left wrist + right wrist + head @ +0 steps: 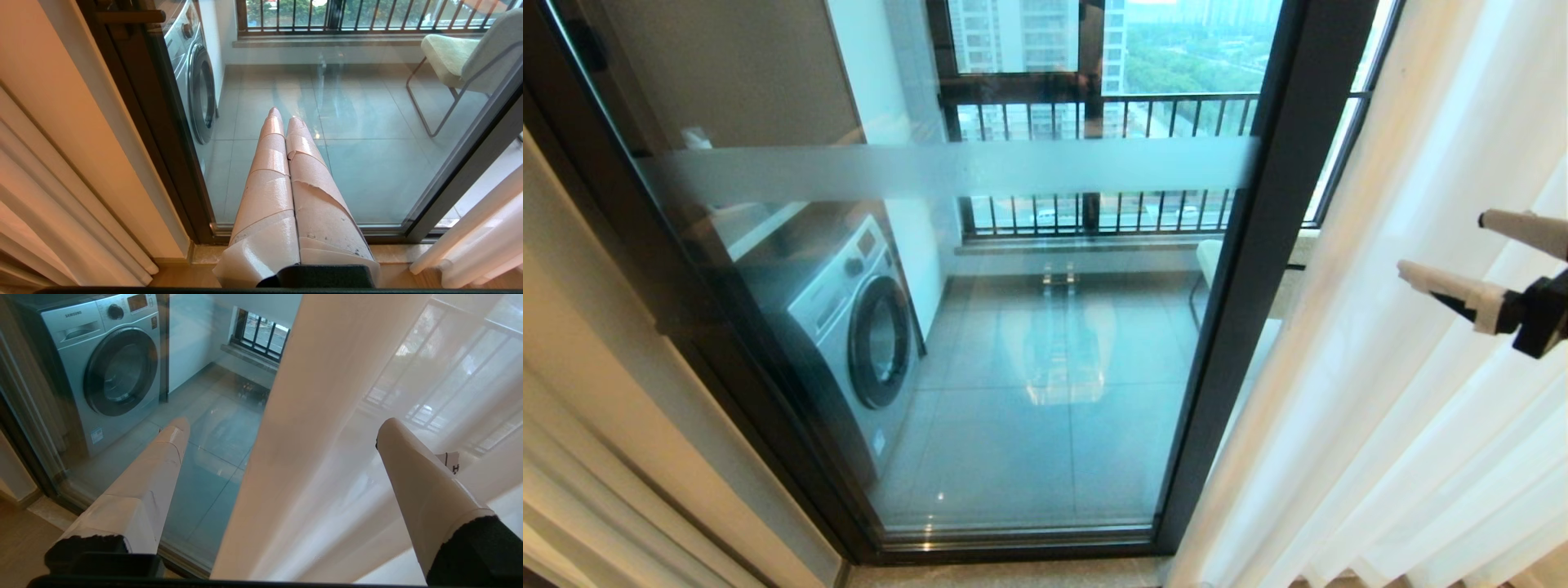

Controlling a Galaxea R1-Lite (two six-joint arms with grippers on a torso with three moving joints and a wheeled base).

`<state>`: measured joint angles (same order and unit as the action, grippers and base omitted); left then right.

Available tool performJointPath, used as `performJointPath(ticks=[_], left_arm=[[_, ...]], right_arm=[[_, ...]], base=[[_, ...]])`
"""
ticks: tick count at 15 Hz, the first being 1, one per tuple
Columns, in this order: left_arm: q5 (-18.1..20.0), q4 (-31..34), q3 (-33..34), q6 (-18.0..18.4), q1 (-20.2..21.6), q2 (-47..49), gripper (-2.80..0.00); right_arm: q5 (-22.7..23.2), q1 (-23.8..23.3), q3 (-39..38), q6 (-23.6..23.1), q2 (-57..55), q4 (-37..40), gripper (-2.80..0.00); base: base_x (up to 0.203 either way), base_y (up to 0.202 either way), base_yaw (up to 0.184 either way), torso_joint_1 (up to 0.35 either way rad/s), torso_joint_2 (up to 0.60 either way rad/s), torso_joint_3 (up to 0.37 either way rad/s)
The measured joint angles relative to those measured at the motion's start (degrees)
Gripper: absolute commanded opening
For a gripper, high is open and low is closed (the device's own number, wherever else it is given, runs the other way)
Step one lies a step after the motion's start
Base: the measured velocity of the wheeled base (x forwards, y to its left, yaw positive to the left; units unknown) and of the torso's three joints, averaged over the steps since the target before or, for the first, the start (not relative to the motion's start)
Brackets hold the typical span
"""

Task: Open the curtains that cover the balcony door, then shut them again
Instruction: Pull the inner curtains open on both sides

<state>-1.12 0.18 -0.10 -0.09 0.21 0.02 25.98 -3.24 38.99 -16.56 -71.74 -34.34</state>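
With the balcony door [980, 327] bare at frame centre and the sheer curtains [1388, 343] gathered along the right side, advance the open right hand [1441, 245] until its fingers straddle the leading pleat, then close; the left hand [282, 116] is shut and empty.

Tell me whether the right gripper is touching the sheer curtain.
Cannot tell. In the right wrist view the right gripper stands open with the sheer curtain's edge between its fingers, but neither finger plainly meets the fabric.
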Motion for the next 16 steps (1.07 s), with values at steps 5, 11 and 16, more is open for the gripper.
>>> performJointPath(ticks=[5, 11, 16], left_arm=[[0.00, 0.00, 0.00, 0.04, 0.04, 0.00, -2.80], [0.00, 0.00, 0.00, 0.00, 0.06, 0.00, -2.80], [0.00, 0.00, 0.00, 0.02, 0.04, 0.00, -2.80]], right_arm=[[-0.12, 0.00, 8.04, -0.38, -8.59, -1.57, 0.00], [-0.13, -0.02, 17.36, -0.12, -17.12, -3.83, 0.00], [-0.13, -0.15, 22.35, 3.08, -22.73, -8.21, 0.00]], base=[[0.000, 0.000, 0.000, 0.000, 0.00, 0.000], [0.000, 0.000, 0.000, 0.000, 0.00, 0.000], [0.000, 0.000, 0.000, 0.000, 0.00, 0.000]])
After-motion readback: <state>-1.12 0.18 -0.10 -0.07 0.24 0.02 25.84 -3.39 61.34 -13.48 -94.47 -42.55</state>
